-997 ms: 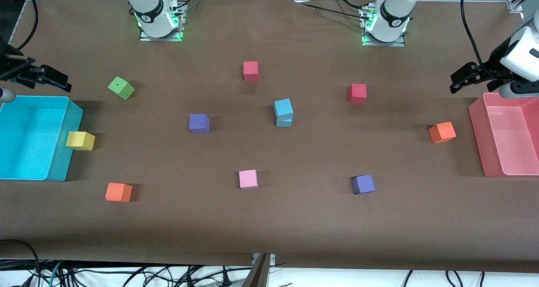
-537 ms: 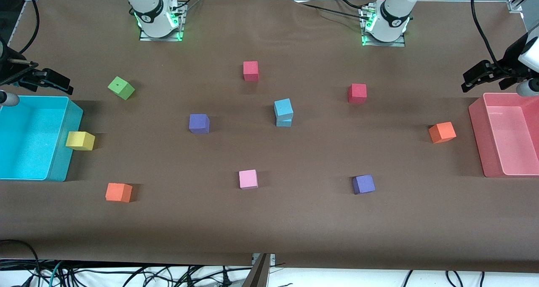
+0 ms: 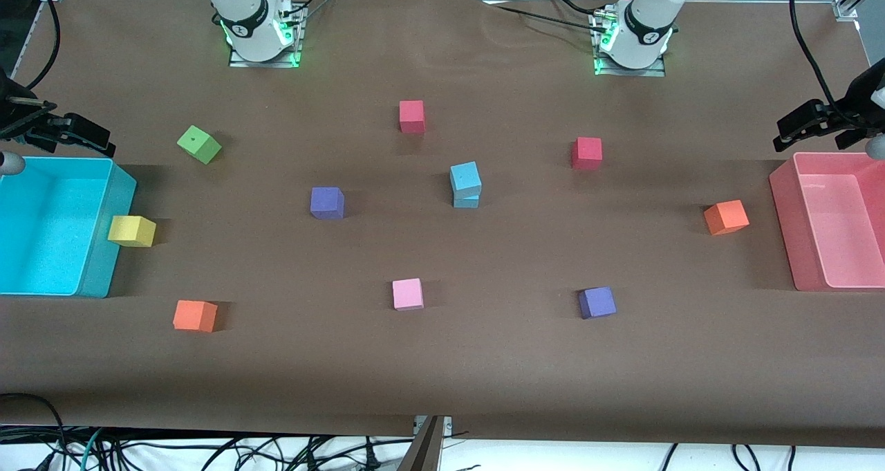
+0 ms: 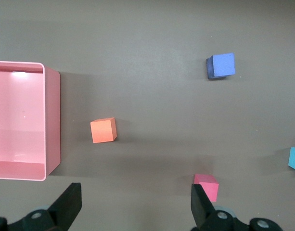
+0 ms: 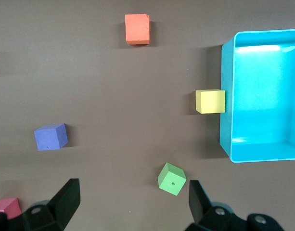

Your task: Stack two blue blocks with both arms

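Left gripper [image 3: 785, 131] of black plastic, up in the air at the left arm's end of the table, over the brown cloth just beside the pink plastic bin [image 3: 781, 208]; fingers [image 4: 201, 202] spread wide in the left wrist view, holding nothing. Right gripper [image 3: 104, 139], also black, up in the air at the right arm's end, over the cloth beside the big cyan plastic bin [image 3: 104, 250]; fingers [image 5: 198, 197] spread wide in the right wrist view, holding nothing.

Two light sky-blue foam cubes stacked near the middle of the brown table cloth [image 3: 484, 360]: upper blue cube [image 3: 465, 178] resting on lower blue cube [image 3: 467, 200], turned slightly out of line with it, well apart from both grippers.

Around the stack, each lying alone on the cloth: red foam cube [image 3: 411, 116] farther from the front camera; second red foam cube [image 3: 586, 153] toward the left arm's end; purple foam cube [image 3: 326, 202] toward the right arm's end; pink foam cube [image 3: 407, 294] nearer the camera; second purple foam cube [image 3: 597, 302] nearer the camera, toward the left arm's end. Orange foam cube [image 3: 725, 217] near the pink bin. Yellow foam cube [image 3: 131, 231] touching the cyan bin's outer wall. Green foam cube [image 3: 198, 144], lying flat but turned at an angle, near the right gripper. Second orange foam cube [image 3: 194, 315] nearer the camera than the cyan bin.
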You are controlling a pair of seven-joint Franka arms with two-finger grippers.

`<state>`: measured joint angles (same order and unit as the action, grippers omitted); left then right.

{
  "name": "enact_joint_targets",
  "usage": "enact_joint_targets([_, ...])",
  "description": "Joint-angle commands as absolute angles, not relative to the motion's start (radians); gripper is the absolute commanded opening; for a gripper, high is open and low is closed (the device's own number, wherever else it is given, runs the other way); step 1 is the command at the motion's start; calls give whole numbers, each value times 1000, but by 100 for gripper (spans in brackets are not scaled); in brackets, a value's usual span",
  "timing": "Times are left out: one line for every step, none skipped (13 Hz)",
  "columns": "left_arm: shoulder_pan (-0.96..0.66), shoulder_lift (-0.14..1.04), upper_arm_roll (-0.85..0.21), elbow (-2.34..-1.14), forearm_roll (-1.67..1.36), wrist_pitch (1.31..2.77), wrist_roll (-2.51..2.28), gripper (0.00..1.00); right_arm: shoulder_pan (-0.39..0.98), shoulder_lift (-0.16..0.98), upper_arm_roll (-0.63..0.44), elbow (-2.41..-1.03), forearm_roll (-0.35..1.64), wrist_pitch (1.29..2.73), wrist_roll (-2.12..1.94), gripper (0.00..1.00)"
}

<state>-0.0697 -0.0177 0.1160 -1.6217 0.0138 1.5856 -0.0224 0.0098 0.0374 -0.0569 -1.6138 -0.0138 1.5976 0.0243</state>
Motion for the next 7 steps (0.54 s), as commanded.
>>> enact_joint_targets([-64,2,112,-1588,40,1562,8,100,-2,29,-45,-1618,-18,1598,6,100])
enact_joint_targets([-64,2,112,-1588,40,1562,8,100,-2,29,-43,-1618,-20,1598,6,100])
enact_joint_targets([-64,2,112,-1588,40,1562,8,100,-2,29,-41,-1618,-20,1601,6,100])
enact_joint_targets([-64,2,112,-1588,40,1562,6,100,3,28,-40,-1618,-18,1601,8,100])
enact_joint_targets([-64,2,112,-1588,40,1562,6,100,3,28,-40,-1618,-18,1600,6,100])
enact_joint_targets([-64,2,112,-1588,40,1562,6,100,3,28,-41,-1618,-15,1597,6,100])
enact_joint_targets([-64,2,112,-1588,40,1562,6,100,3,29,-43,-1618,-15,1598,3,100])
